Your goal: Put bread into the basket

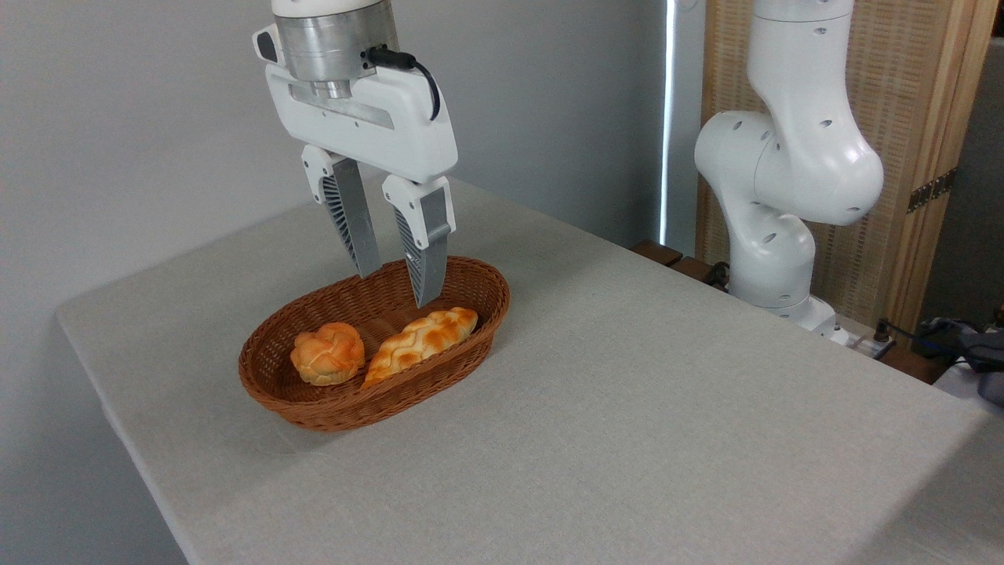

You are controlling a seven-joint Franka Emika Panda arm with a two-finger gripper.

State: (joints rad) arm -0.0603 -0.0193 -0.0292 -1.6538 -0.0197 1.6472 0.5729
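The long braided bread (421, 336), golden-orange with pale creases, lies inside the reddish-brown wicker basket (314, 408), along its right side. My gripper (394, 289) hangs well above the basket's far half, pointing down. Its two grey fingers are apart and hold nothing. The right fingertip ends well above the loaf's far end, not touching it.
A small round knotted orange bun (328, 354) sits in the basket to the left of the loaf. The basket stands on a grey cloth-covered table (627, 408). The arm's white base (784, 196) rises at the table's far right edge, with cables (957, 341) beside it.
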